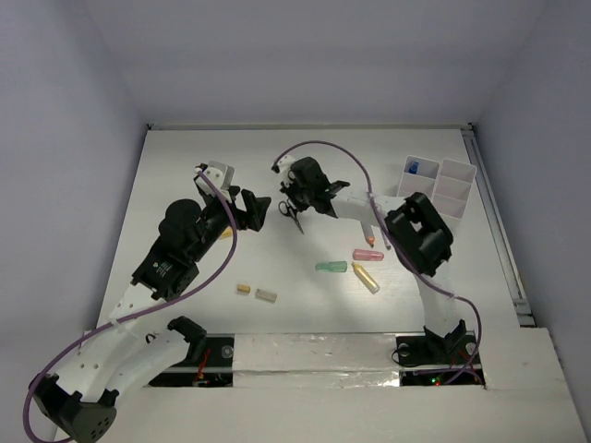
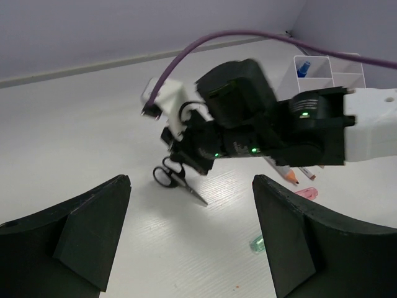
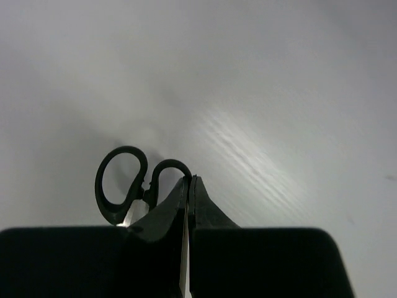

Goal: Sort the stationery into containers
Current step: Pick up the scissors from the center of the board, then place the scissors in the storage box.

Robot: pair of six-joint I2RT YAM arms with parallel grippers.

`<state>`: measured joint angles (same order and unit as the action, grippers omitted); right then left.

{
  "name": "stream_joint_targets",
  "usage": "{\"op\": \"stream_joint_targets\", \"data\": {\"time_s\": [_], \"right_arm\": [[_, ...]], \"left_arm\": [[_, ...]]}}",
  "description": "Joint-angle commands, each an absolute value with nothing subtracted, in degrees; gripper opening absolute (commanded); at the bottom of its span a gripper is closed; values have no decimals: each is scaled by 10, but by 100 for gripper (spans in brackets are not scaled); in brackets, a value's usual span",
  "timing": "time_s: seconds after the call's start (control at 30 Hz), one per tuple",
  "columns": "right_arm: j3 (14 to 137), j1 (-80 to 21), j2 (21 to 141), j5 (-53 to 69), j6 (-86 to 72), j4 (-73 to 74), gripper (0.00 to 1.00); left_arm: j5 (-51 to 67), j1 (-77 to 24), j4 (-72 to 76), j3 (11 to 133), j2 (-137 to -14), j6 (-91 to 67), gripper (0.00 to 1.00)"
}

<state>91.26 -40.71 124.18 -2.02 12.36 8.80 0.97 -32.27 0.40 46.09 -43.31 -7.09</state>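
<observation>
Two broad black fingers (image 2: 87,230) of the left pincer (image 2: 189,211) fill the lower corners of the left wrist view. They stand wide apart and grip nothing. Seen from the top, this pincer (image 1: 254,205) hangs over the middle of the white tabletop (image 1: 185,166) and faces the right pincer (image 1: 295,201) just beside it.

The right pincer's fingers (image 3: 205,211) are pressed together. A thin pale strip, apparently the blade, shows between them, so they appear clamped on the black-handled scissors (image 3: 147,189). The two handle loops project past the fingertips. In the left wrist view the scissors (image 2: 170,177) sit tilted under the right pincer (image 2: 186,162), with the blade tip down at the tabletop.

The white organizer tray (image 1: 456,164) stands at the far right, well apart from both pincers. One far compartment holds a blue-capped item (image 1: 415,167).

Between the arms lie a green marker (image 1: 331,268), a pink marker (image 1: 367,255) and a yellow marker (image 1: 366,277), close together. An orange-tipped pencil (image 1: 371,238) lies partly under the right arm.

Nearer the left arm, a yellow eraser (image 1: 243,289) and a pale eraser (image 1: 266,295) lie side by side.
</observation>
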Motion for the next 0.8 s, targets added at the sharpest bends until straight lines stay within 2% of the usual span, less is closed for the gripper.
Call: {"op": "stream_joint_targets", "data": {"time_s": [0.0,0.2,0.33,0.53,0.77], "right_arm": [[832,-386,1116,-160,55,-191,0],[650,-346,997,-325,56,-424,0],[581,-309,936,-399,69,-502,0],[493,-211,861,-439,65,-573,0],[442,-131,850,-427,74,-627,0]], "left_arm": [[9,-325,28,458,-426,-74,77],[18,-325,27,460,-426,-76,77],[21,-325,28,460,-425,-76,77],[26,-325,30,459,-421,-76,77],[28,-325,32,457,-418,-77,77]]}}
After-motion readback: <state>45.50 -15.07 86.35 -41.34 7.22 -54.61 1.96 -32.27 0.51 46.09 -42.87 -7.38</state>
